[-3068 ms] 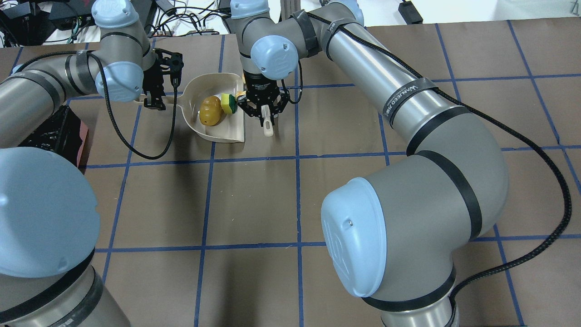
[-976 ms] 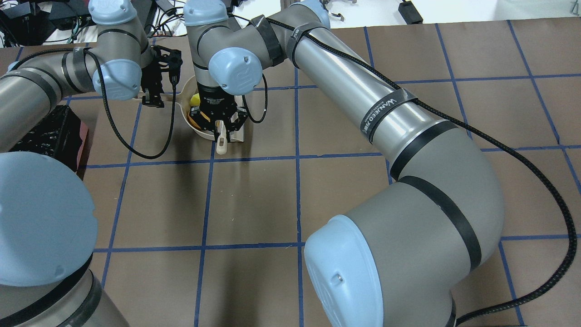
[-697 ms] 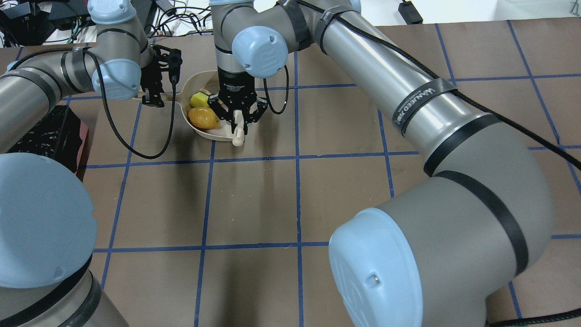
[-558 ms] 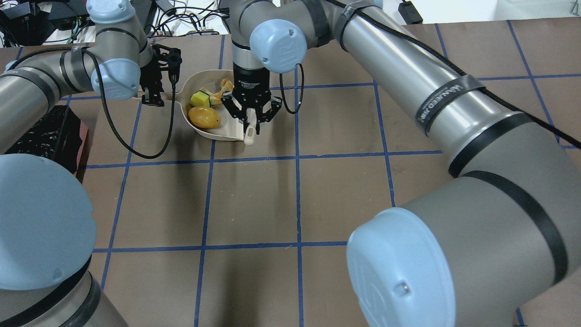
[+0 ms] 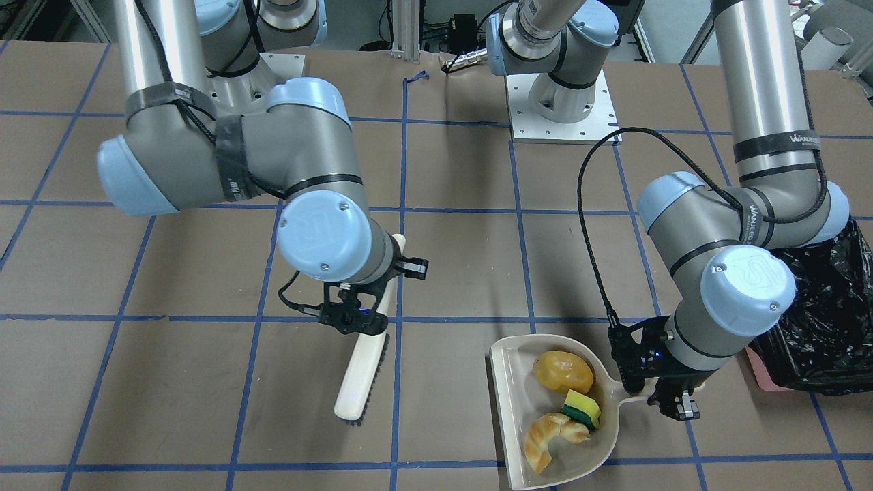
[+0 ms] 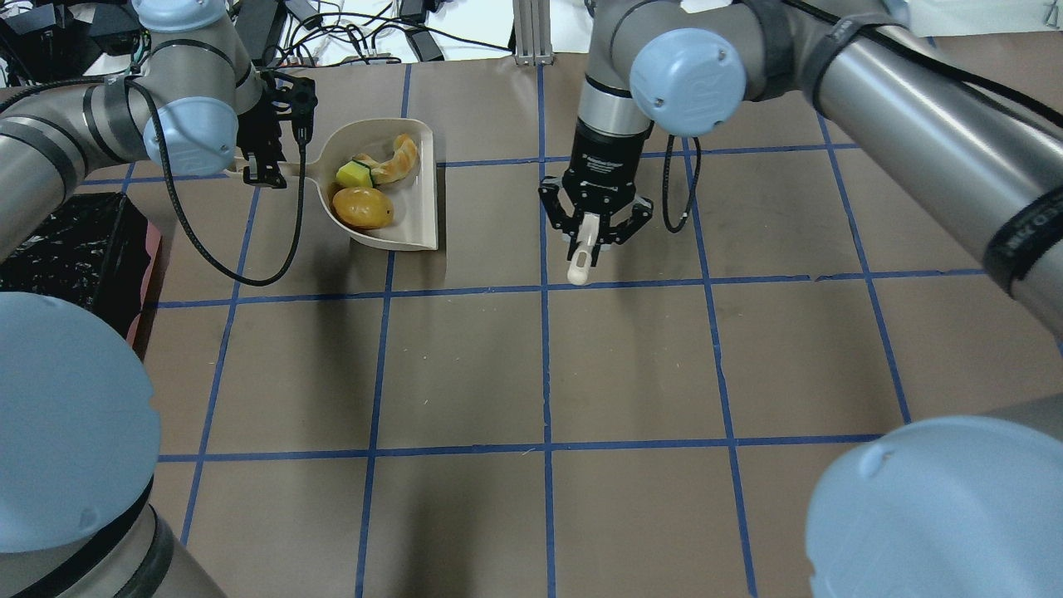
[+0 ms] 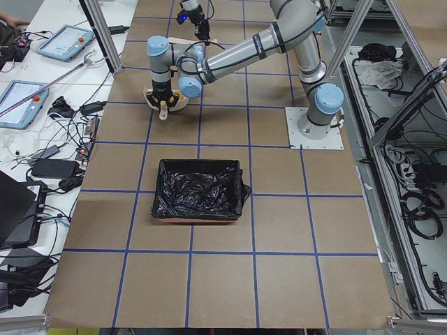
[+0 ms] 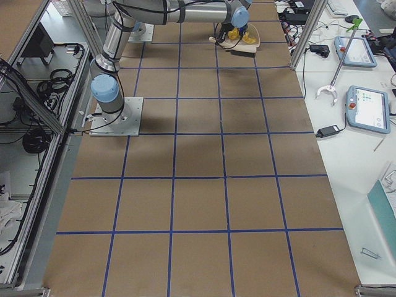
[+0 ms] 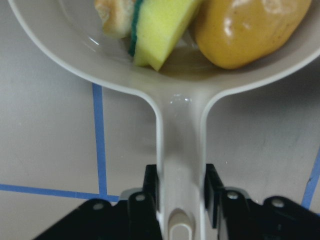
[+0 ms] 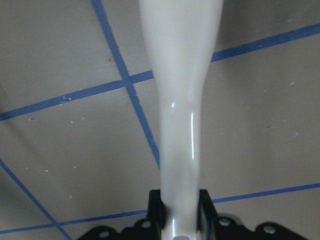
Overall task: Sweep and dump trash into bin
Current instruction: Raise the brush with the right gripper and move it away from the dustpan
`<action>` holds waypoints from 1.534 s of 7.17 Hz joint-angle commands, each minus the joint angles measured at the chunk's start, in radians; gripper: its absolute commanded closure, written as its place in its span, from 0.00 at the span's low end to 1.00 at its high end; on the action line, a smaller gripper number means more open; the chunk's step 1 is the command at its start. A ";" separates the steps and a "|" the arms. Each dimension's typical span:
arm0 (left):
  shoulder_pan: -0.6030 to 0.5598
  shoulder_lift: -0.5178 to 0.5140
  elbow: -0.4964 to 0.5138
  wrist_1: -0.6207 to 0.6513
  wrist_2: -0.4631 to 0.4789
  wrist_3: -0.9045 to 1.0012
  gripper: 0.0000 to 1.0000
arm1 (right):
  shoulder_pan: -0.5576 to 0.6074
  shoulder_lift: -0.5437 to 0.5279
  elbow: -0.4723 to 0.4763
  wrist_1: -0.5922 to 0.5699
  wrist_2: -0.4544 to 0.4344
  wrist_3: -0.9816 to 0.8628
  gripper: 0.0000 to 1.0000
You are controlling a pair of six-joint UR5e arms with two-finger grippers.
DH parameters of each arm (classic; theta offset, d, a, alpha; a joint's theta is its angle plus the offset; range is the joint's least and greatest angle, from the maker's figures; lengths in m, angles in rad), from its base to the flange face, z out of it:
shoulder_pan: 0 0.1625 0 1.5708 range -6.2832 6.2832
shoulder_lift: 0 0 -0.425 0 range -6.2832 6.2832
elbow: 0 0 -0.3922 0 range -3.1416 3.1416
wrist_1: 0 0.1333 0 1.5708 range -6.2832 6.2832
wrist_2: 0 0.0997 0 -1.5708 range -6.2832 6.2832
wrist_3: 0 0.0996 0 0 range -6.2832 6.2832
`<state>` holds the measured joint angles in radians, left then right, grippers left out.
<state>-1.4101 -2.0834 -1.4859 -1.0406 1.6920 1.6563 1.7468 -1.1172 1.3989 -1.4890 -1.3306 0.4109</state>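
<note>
The beige dustpan [image 6: 413, 226] is held up off the table at the far left, and the trash sits inside it: an amber lump [image 6: 362, 207], a yellow-green sponge [image 6: 352, 174] and a tan croissant piece [image 6: 397, 160]. My left gripper [image 6: 264, 170] is shut on the pan's handle [image 9: 181, 165], seen close in the left wrist view. My right gripper [image 6: 588, 237] is shut on a white brush [image 5: 361, 382], about one grid square to the right of the pan, with the brush's bristles pointing down at the table. The bin [image 5: 818, 320], pink with a black bag, stands near the left arm.
Brown paper with blue tape squares covers the table [image 6: 548, 374]. The bin [image 6: 75, 249] sits at the left edge, partly behind my left elbow. Cables and electronics [image 6: 349, 33] lie beyond the far edge. The robot bases [image 5: 563, 102] stand at the near edge.
My right gripper carried the brush from the dustpan's mouth rightward, roughly one square away. The three trash pieces now rest deep in the pan. The left gripper and pan shifted slightly farther away.
</note>
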 commanded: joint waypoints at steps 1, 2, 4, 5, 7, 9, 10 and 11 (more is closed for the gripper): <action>0.042 0.035 0.001 -0.065 -0.009 0.013 1.00 | -0.131 -0.047 0.072 0.015 -0.124 -0.145 0.78; 0.066 0.058 0.003 -0.102 -0.021 0.017 1.00 | -0.188 -0.049 0.083 0.015 -0.174 -0.262 0.78; 0.114 0.101 0.004 -0.145 -0.022 0.025 1.00 | -0.304 -0.038 0.089 0.012 -0.305 -0.399 0.79; 0.144 0.112 0.003 -0.147 -0.015 0.045 1.00 | -0.340 -0.035 0.091 0.001 -0.362 -0.487 0.79; 0.247 0.140 0.006 -0.159 -0.018 0.109 1.00 | -0.445 -0.035 0.101 0.009 -0.366 -0.545 0.81; 0.366 0.164 0.009 -0.165 -0.020 0.218 1.00 | -0.495 -0.033 0.141 -0.029 -0.393 -0.596 0.82; 0.428 0.175 0.013 -0.165 -0.012 0.253 1.00 | -0.498 -0.023 0.143 -0.052 -0.459 -0.647 0.82; 0.495 0.189 0.013 -0.164 -0.008 0.325 1.00 | -0.506 -0.009 0.143 -0.077 -0.466 -0.664 0.82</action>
<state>-0.9965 -1.9101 -1.4742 -1.2046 1.6788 1.9087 1.2516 -1.1400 1.5382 -1.5371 -1.7672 -0.2203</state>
